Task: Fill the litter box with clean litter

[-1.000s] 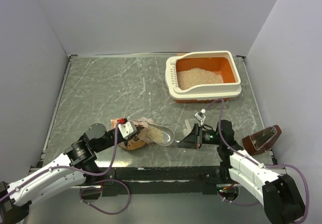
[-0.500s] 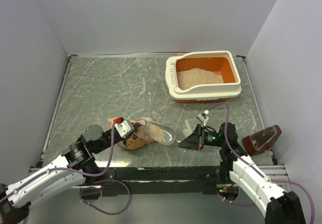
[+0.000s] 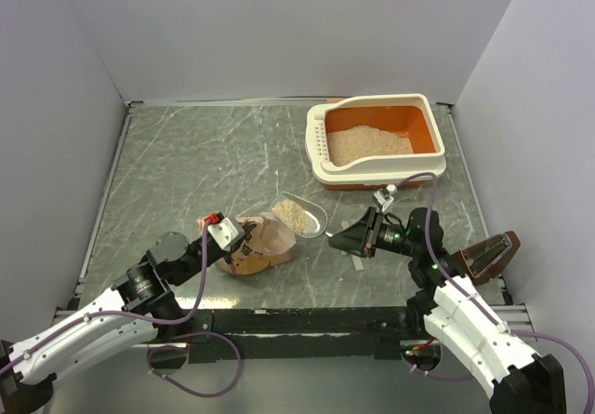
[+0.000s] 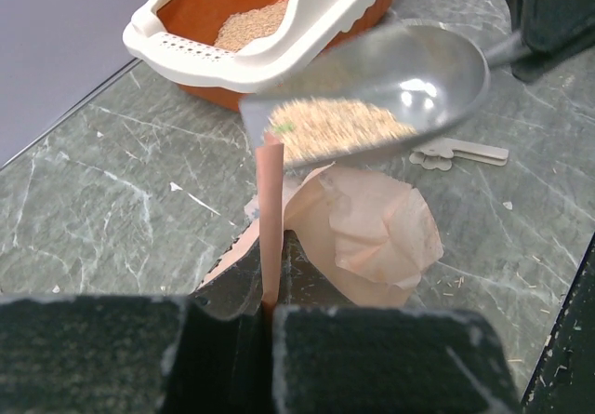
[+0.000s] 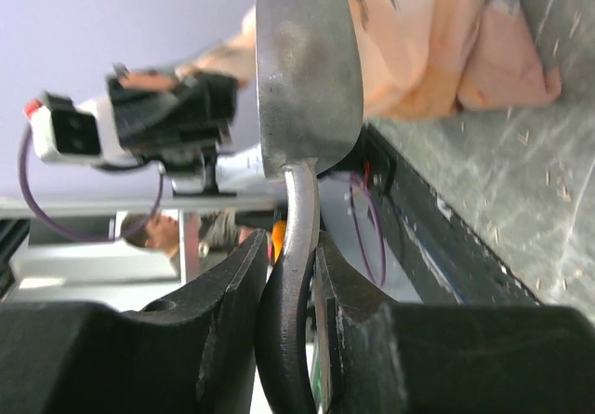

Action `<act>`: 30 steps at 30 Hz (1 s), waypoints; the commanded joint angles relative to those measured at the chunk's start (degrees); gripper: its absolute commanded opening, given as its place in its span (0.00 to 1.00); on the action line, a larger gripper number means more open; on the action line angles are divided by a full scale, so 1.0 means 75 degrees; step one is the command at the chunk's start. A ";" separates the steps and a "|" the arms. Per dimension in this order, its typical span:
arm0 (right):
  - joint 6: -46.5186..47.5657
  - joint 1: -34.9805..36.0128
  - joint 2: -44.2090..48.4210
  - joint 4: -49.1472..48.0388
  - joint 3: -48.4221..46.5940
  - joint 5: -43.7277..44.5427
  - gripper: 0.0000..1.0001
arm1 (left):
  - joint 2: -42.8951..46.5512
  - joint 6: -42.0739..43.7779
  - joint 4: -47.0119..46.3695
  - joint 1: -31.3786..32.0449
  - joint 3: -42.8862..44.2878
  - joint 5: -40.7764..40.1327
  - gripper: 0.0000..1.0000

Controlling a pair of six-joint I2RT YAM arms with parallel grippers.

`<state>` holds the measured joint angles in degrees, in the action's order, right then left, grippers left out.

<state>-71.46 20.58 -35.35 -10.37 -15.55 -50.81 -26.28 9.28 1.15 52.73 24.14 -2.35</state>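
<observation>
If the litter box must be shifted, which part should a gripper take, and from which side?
Probably the cream rim of the litter box on its near long side, from above: that edge is thin, dips low and lies nearest, while the perforated strip looks too broad.

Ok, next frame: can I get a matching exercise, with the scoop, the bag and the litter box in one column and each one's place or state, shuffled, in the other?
1. metal scoop
2. paper bag
3. litter box

A. edge pinched in the shut left claw
B. at the far right of the table, clean litter piled in its basin
C. held in the air by its handle in the right claw, carrying some litter

Pairs: 1-C, 2-A, 3-B
</observation>
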 commanded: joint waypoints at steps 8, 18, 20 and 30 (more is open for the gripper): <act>-0.0057 -0.0107 -0.1062 -0.0081 -0.1523 0.1593 0.00 | -0.0093 -0.0429 -0.0329 0.0094 0.0391 0.0102 0.01; -0.0081 -0.0938 -0.2609 -0.1298 -0.2250 0.2215 0.00 | -0.0093 -0.0358 -0.0176 0.0247 0.0414 -0.0097 0.01; -0.0093 -0.1067 -0.2960 -0.1417 -0.2460 0.2286 0.00 | -0.0128 -0.0323 -0.0176 0.0270 0.0426 -0.0144 0.01; 0.0562 -0.2180 -0.4039 -0.1127 -0.3562 0.2813 0.00 | -0.0374 -0.0206 0.0152 0.0375 0.0461 -0.0225 0.01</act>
<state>-70.65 7.51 -64.49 -15.79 -36.14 -32.47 -28.56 8.10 2.22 54.74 25.10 -3.36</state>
